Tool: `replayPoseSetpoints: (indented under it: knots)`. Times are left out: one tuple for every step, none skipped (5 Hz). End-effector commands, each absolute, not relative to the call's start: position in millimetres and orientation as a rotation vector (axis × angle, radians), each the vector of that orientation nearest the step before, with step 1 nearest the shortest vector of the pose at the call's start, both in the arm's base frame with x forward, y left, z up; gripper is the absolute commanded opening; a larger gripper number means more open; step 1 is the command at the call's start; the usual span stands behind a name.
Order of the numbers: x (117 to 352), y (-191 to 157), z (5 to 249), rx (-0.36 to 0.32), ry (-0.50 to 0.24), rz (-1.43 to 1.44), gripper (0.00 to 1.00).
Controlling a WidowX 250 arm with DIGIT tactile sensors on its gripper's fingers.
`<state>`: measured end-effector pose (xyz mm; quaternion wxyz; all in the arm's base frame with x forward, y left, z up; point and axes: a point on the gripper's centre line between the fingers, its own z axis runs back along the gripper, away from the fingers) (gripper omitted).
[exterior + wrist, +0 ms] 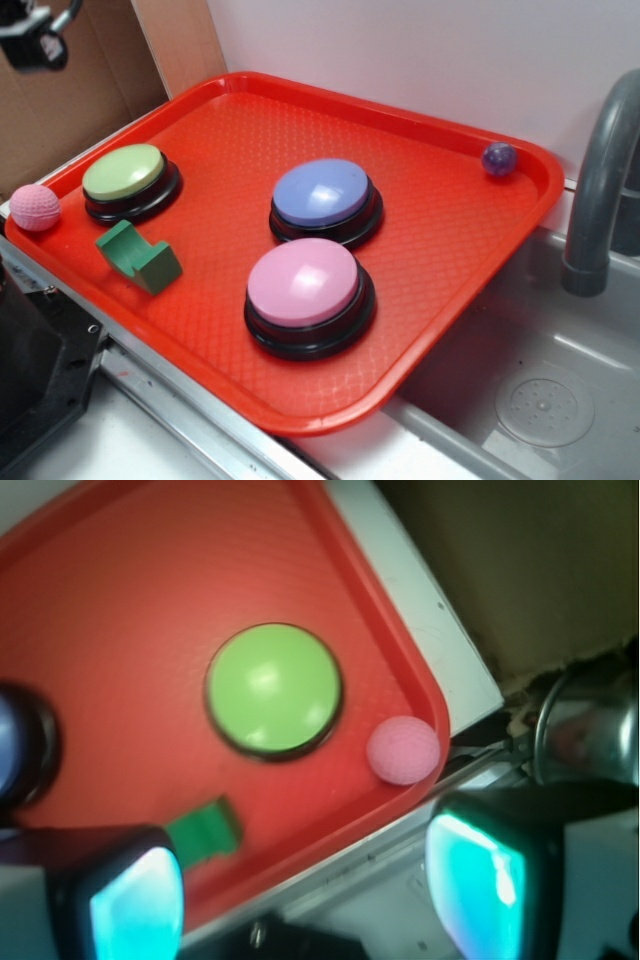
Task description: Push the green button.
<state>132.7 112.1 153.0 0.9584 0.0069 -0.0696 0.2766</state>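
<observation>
The green button (124, 171) is a pale lime dome on a black round base, at the left end of the red tray (440, 250). In the wrist view the green button (272, 689) lies well ahead of and below my gripper (305, 890). The jaws stand wide apart with nothing between them, and the pads (135, 905) glow cyan. The gripper hangs high over the tray's near left corner, apart from the button. In the exterior view only a dark part of the arm (35, 40) shows at the top left.
A blue button (322, 192) and a pink button (303, 282) sit mid-tray. A dark green notched block (138, 257) lies beside the green button, with a pink ball (35, 207) on the tray's left rim. A purple ball (499, 158) is far right. A sink (540, 390) and faucet (600, 190) lie to the right.
</observation>
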Motion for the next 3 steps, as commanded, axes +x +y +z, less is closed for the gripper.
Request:
replayPoseSetpoints:
  knots:
    - [165.3,128.6,109.1,0.032,-0.112,0.402,1.0]
    - [176.7,133.9,73.3,-0.002,-0.1,0.327,1.0]
    - [173.3,133.4,58.0,-0.012,-0.144,0.33,1.0]
